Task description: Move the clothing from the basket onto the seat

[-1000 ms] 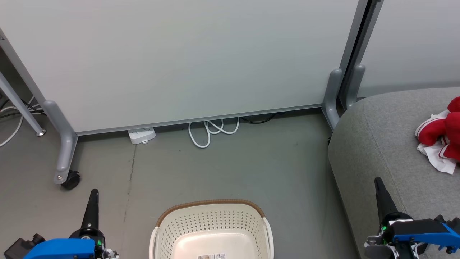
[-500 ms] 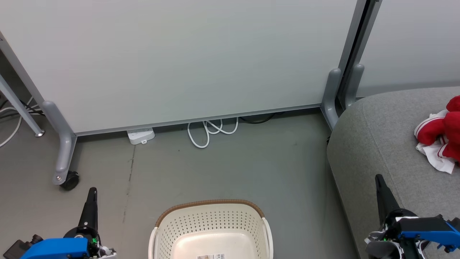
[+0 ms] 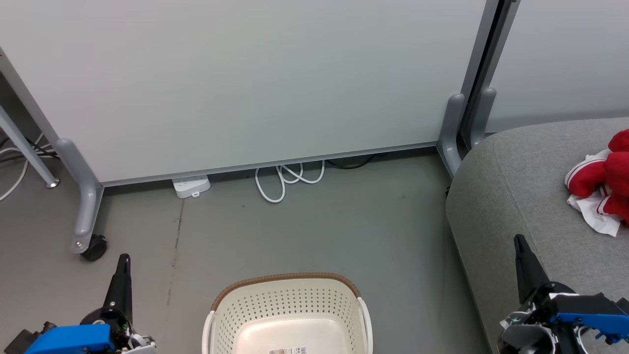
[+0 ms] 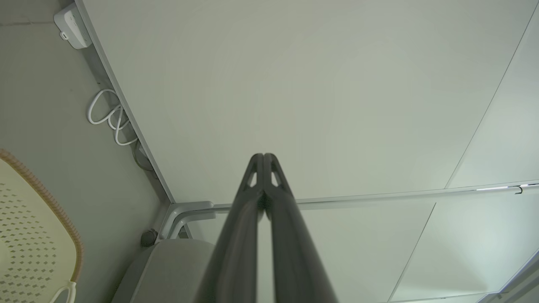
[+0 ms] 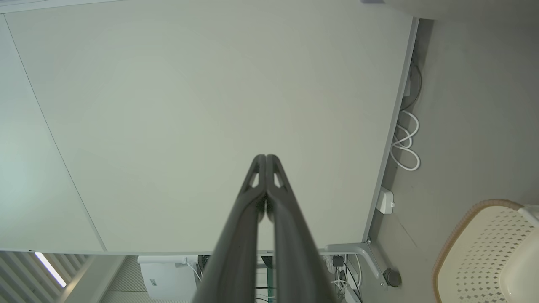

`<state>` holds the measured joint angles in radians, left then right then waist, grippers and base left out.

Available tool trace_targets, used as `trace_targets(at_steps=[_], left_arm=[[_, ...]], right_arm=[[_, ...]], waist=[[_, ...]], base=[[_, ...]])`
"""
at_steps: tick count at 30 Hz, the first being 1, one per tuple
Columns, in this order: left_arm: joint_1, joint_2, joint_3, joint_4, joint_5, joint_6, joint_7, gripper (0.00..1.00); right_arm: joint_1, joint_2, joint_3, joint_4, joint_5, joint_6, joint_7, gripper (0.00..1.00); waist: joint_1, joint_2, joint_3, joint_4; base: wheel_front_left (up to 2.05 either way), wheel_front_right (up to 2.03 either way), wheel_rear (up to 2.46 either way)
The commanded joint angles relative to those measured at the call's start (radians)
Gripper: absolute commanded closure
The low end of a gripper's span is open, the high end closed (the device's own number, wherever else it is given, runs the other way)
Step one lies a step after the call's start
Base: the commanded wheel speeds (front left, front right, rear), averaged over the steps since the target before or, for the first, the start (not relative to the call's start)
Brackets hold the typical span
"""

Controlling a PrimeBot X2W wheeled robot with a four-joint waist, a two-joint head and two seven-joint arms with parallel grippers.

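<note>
the big pale panel [image 3: 245, 83] walls off the far side, so i have no room to push forward. the grey seat [image 3: 530, 196] fills my right, its rounded corner close to the panel's post [image 3: 452, 128]. the floor [image 3: 319, 226] between seat and basket is open, good room to swing an arm. the basket [image 3: 287, 278] sits low centre, apart from the seat. the part of its bottom i can see is bare plastic with a label [image 3: 289, 350]. the clothing [image 3: 602, 177] lies in a red and white heap on the seat, cut off by the right edge, so i can't count the pieces. i judge the moving done or nearly so. next i'd tip the head down to check the basket's near half. the left claw [image 3: 124, 258] and right claw [image 3: 518, 240] are both clenched on nothing, the right one showing against the seat's near side. a white cable [image 3: 285, 179] lies by the panel's foot, out of my way.
</note>
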<state>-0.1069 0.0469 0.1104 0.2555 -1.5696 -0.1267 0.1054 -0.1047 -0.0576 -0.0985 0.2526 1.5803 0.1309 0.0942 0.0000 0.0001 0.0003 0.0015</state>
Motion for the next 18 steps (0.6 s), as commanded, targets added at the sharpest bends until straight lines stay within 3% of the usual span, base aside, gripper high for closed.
trace_targets(at_steps=[1, 18], left_arm=[[-0.016, 0.006, 0.006, -0.005, -0.016, -0.006, 0.007, 1.0], [-0.014, 0.006, 0.008, -0.005, -0.043, -0.007, 0.013, 1.0]], right_arm=[[-0.015, -0.004, -0.003, -0.004, 0.016, 0.0, 0.006, 1.0], [-0.017, -0.003, -0.006, -0.003, 0.042, 0.0, 0.014, 1.0]], waist=[[0.0, -0.0001, 0.0, 0.0], [0.0, -0.0001, 0.0, -0.001]], base=[[0.0, 0.0, 0.0], [0.0, 0.0, 0.0]])
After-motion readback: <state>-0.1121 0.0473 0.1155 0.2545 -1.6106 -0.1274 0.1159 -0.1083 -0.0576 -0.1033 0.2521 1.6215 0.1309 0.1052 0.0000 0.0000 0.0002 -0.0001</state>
